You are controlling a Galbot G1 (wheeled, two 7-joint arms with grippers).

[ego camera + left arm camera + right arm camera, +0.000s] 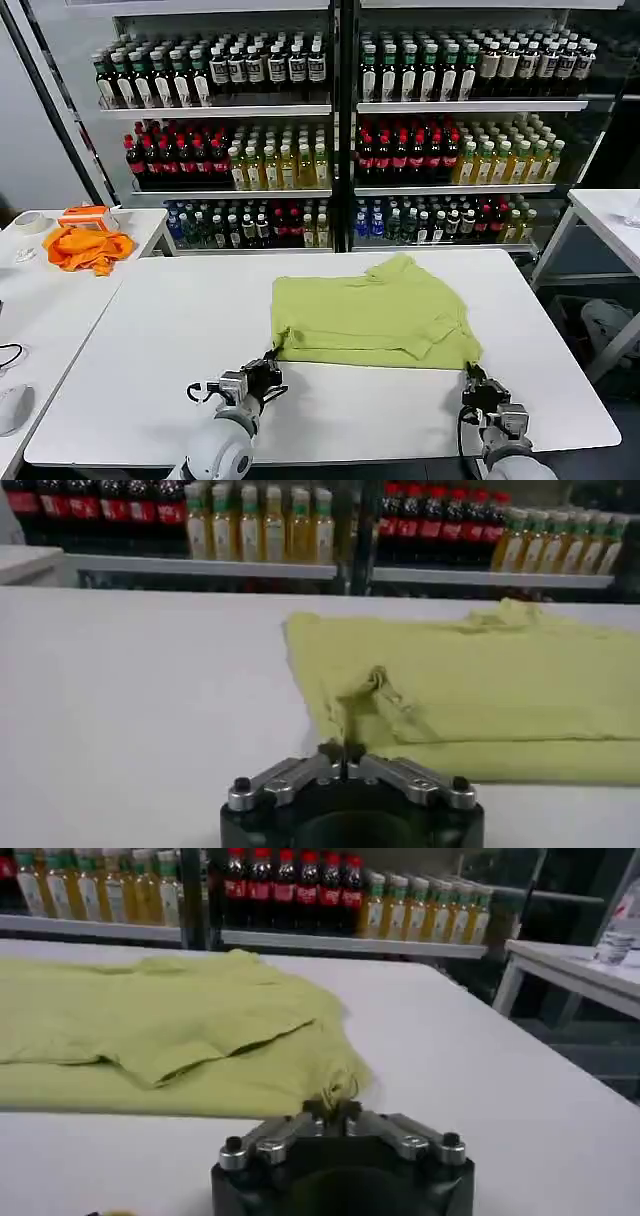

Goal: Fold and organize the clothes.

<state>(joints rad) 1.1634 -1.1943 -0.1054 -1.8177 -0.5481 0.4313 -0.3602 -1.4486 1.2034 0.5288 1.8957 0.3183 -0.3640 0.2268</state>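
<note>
Nearest me, my left gripper (268,366) is clamped on the near left corner of the light yellow-green cotton T-shirt (375,315), and my right gripper (472,376) pinches its near right corner. The T-shirt lies folded mid-table, on the white table (150,340). Bottle shelves (330,110) stand behind; a bright orange cloth (88,248) sits well left.

- One yellow-green T-shirt (375,315) lies folded on my white table (150,370), toward its far edge.
- Two grippers of mine sit at the shirt's near edge: my left gripper (268,372) pinches its near left corner, my right gripper (472,377) its near right corner.
- One orange cloth (88,248) lies on the side table (40,300).
- One tape roll (31,222) sits near that table's far edge.
</note>
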